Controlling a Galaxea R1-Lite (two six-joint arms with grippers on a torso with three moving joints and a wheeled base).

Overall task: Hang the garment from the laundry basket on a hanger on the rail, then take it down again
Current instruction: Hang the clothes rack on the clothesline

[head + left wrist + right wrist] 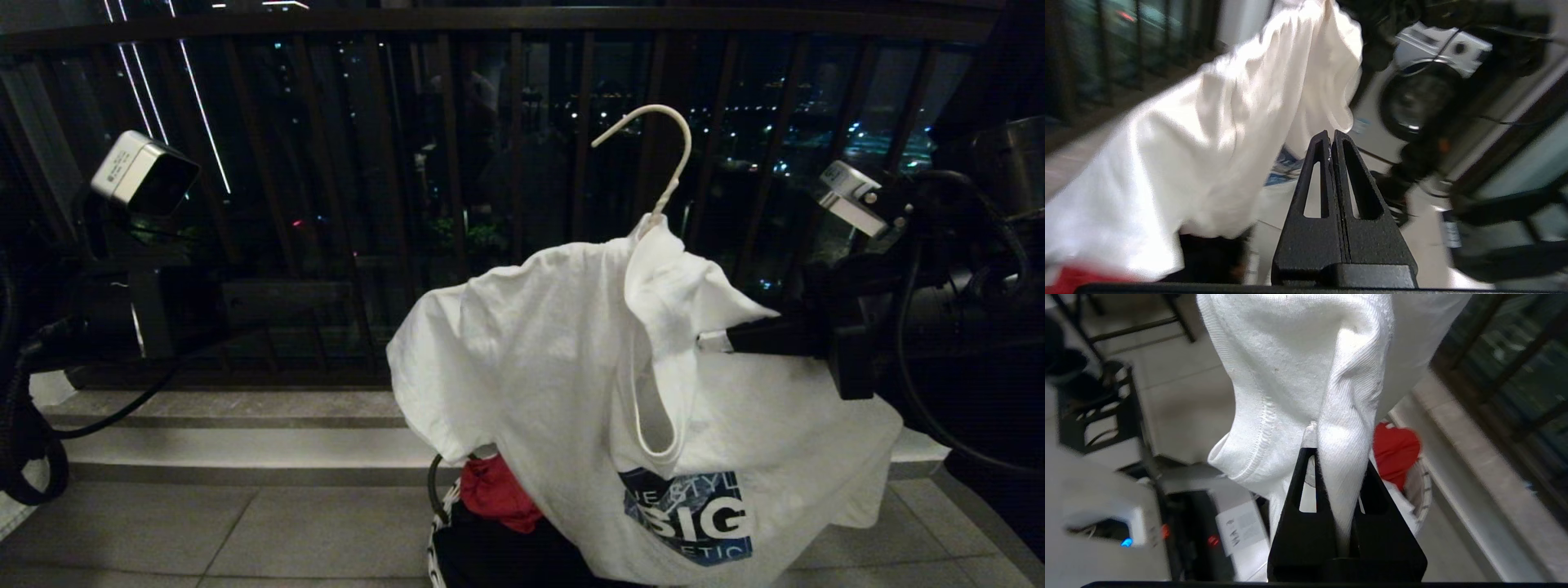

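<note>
The garment (571,392), a white T-shirt with a blue chest graphic, hangs on the hanger (668,139), whose white hook sticks up out of the collar. My right gripper (712,340) comes in from the right and is shut on a fold of the ribbed collar (1347,449). The shirt's hem drapes over the laundry basket (436,535), of which only a flecked rim shows. In the left wrist view my left gripper (1331,135) is shut with nothing between its fingers, apart from the garment (1208,134) in the air. The rail is out of view.
A red cloth (498,494) lies in the basket. The dark balcony railing (457,163) runs across the back above a stone step (245,445). A washing machine (1425,94) stands behind the right arm. Tiled floor (204,531) lies to the left.
</note>
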